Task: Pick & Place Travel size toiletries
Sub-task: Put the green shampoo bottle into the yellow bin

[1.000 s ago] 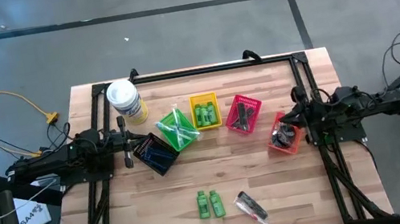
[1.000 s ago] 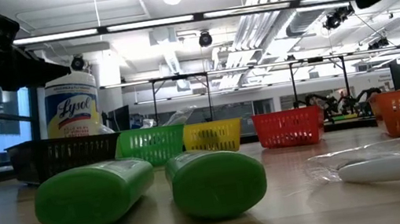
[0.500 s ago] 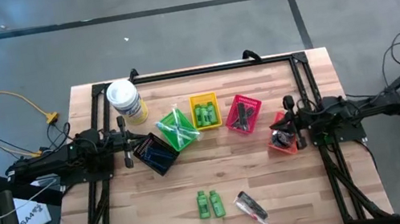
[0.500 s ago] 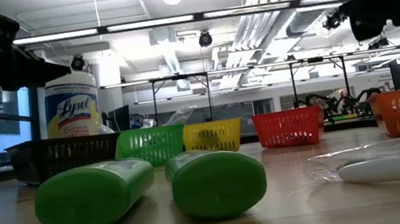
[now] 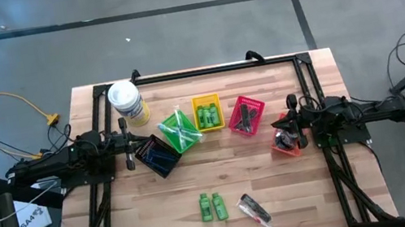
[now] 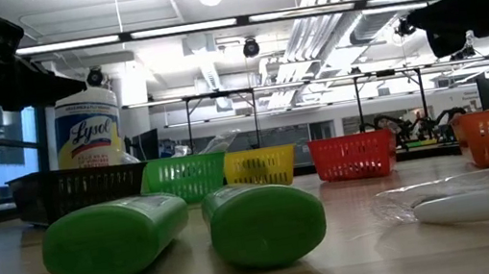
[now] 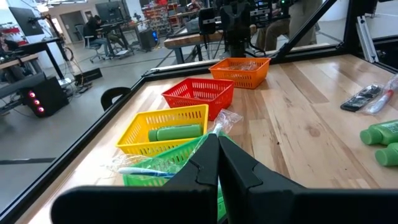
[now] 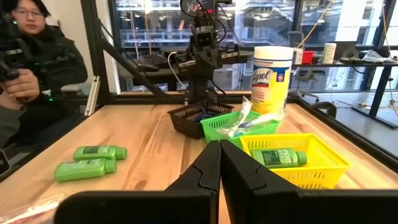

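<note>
A wide workshop with ceiling pipes and lamps surrounds the wooden tabletop (image 5: 220, 168). Across it runs a row of baskets: black (image 5: 158, 155), green (image 5: 180, 131), yellow (image 5: 207, 113), red (image 5: 246, 115), orange (image 5: 289, 137), beside a white tub (image 5: 126, 102). Two green mini bottles (image 5: 212, 207), a small black item and a wrapped toothbrush (image 5: 255, 209) lie near the front edge. Both the left claw (image 5: 127, 147) and the right claw (image 5: 293, 121) are closed and empty.

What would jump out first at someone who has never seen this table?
A row of small coloured plastic baskets across the middle of the wooden table, black, green, yellow, red and orange. Two bright green mini bottles lie side by side near the front edge. A tall white tub with a yellow label stands at the back left corner.
</note>
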Robot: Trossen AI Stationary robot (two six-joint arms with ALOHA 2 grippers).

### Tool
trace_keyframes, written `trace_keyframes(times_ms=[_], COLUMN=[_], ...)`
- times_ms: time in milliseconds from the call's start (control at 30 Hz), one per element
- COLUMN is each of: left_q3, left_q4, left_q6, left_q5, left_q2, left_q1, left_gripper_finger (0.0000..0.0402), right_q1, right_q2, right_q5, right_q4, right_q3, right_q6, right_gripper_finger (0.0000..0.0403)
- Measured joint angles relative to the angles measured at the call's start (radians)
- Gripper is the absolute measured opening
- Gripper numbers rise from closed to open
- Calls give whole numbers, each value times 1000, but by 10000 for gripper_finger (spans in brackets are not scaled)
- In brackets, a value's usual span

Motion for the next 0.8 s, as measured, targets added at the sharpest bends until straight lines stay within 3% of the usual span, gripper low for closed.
trace_keyframes(times_ms=[467,800], left_q3=[0,0], left_q4=[0,0], left_q6=[0,0], left_q5=[0,0], left_q2=[0,0], left_q1=[0,0], left_gripper_finger=[0,0], right_q1=[-3,-3], right_q2=[11,91], right_q5=[-1,0], right_q4=[-3,-4], right_q3=[-1,-1], right_q6=[1,-1], right_gripper_finger=[2,2])
